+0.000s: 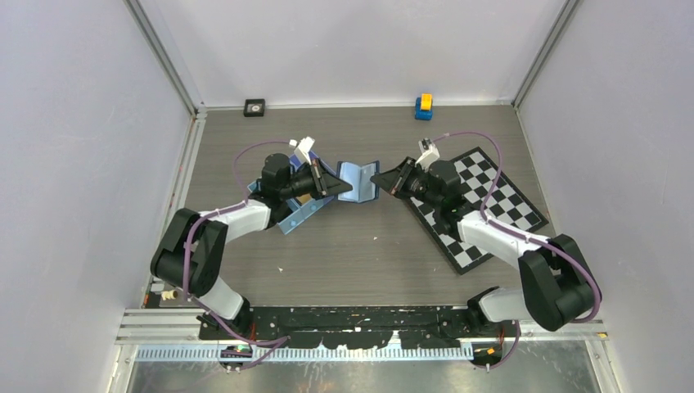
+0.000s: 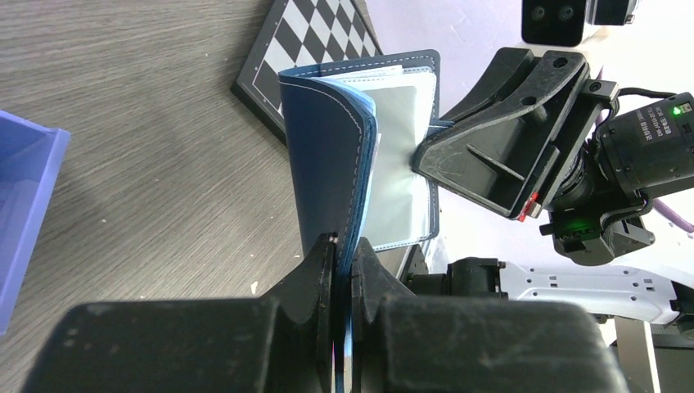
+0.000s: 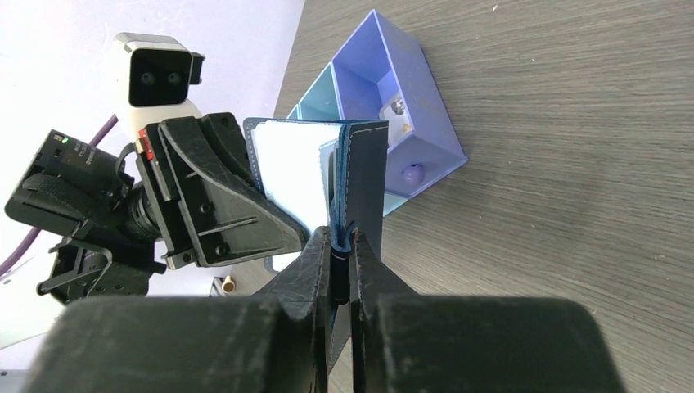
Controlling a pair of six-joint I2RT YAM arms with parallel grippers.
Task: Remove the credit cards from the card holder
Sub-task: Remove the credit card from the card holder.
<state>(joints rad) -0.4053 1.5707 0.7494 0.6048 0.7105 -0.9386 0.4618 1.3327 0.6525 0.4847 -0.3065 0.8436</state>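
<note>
task is early: no credit cards are out yet, none lie on the counter (image 1: 368, 262) and neither claw has one. the card holder (image 1: 358, 182) is held up between the two arms, mid-counter, spread open like a book. left claw (image 2: 344, 260) is pinched nearly closed on the edge of one navy cover. right claw (image 3: 342, 246) is likewise squeezed tight on the other cover's edge. so the opening step looks done; what's left is pulling every card out, which probably needs one claw to let go and re-grip a card.

holder look: dark navy outside with pale stitching along the rim, lighter blue lining, and whitish-grey leaves or sleeves fanned inside. can't tell from any view whether those pale leaves are cards or pockets; no orange card is visible.

light-blue and purple tray (image 3: 409, 106) sits under the left arm, chessboard (image 1: 483, 205) under the right arm.
</note>
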